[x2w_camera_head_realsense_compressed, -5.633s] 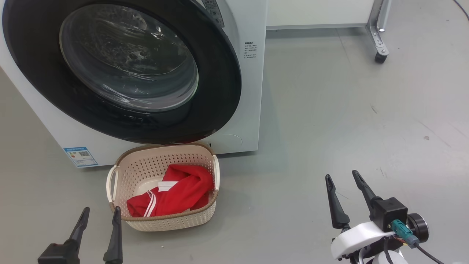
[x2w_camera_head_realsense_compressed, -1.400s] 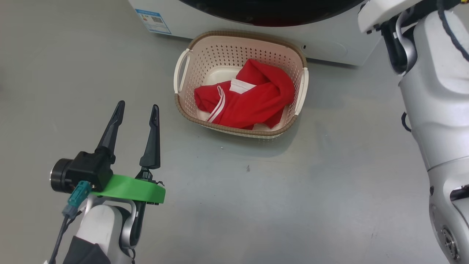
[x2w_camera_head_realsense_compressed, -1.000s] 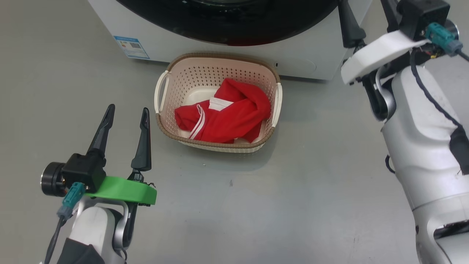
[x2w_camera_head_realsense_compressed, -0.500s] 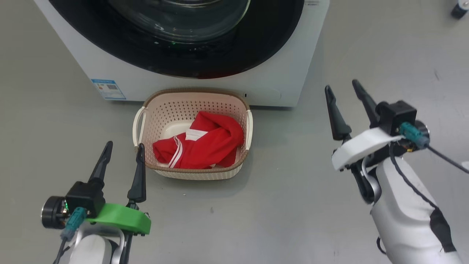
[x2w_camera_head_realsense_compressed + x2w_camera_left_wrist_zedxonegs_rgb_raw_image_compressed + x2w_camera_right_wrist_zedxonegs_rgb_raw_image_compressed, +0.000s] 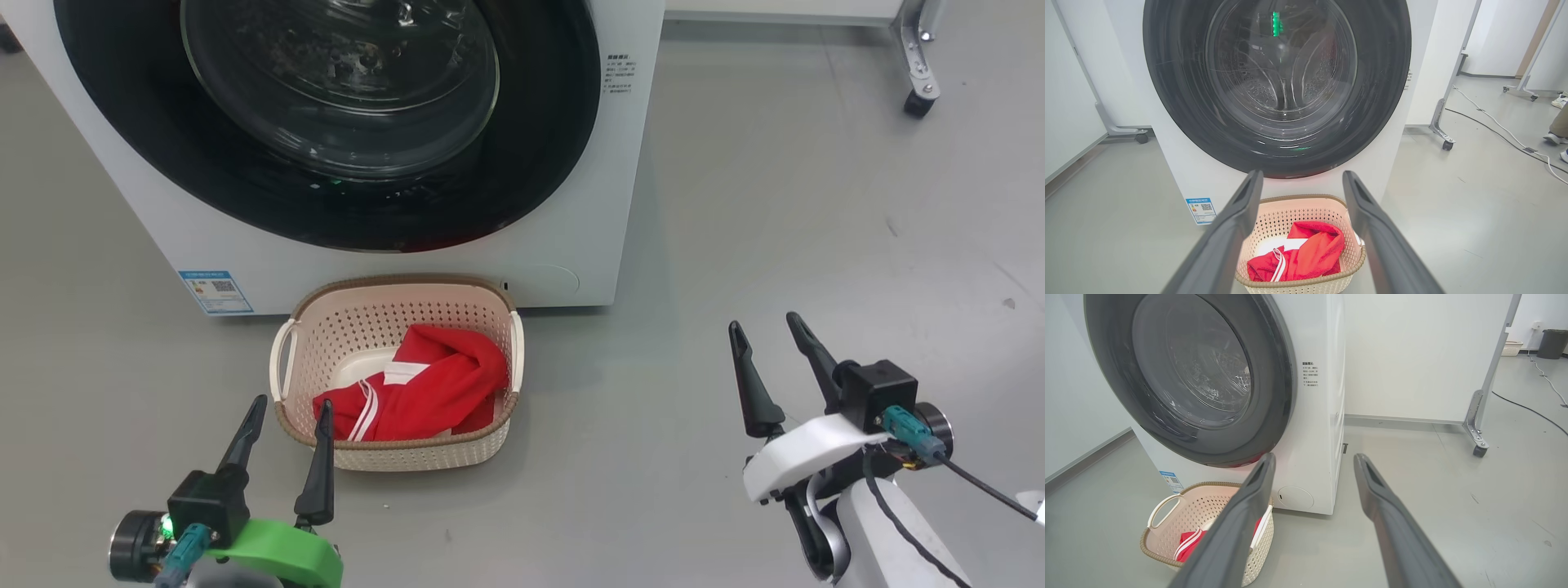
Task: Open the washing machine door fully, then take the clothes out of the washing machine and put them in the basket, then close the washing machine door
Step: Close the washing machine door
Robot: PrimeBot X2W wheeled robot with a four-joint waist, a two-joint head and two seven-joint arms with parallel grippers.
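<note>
Head view. Door (image 5: 326, 114) lies flat against the machine (image 5: 571, 269) front; no gap at its black rim, so judged shut. Latch not visible. Basket (image 5: 392, 282) stands on the floor (image 5: 735, 204) at the foot of the machine, just below the door's lower edge. Clothes (image 5: 424, 392) lie in it, a red bundle with white stripes, heaped toward its right wall and near rim. Left gripper (image 5: 293, 403) hangs at the basket's near-left corner, fingers spread wide, nothing between them. Right gripper (image 5: 764, 321) is well apart to the right over bare floor, likewise spread and empty.

Left wrist view. Left gripper (image 5: 1302, 173) looks straight at the door (image 5: 1278, 81). Through the glass, steel drum and paddles show; no red fabric seen inside. Clothes (image 5: 1310, 253) crumpled and soft-looking, below the basket's (image 5: 1298, 201) brown rim.

Right wrist view. Right gripper (image 5: 1314, 455) frames the machine's (image 5: 1314, 437) lower right corner. Door (image 5: 1188, 379) seen obliquely, rim flush. Clothes (image 5: 1188, 541) only partly visible.

Judgement: all three steps appear done: drum emptied, clothes binned, door closed. Nothing evidently left, unless the latch has not caught.
</note>
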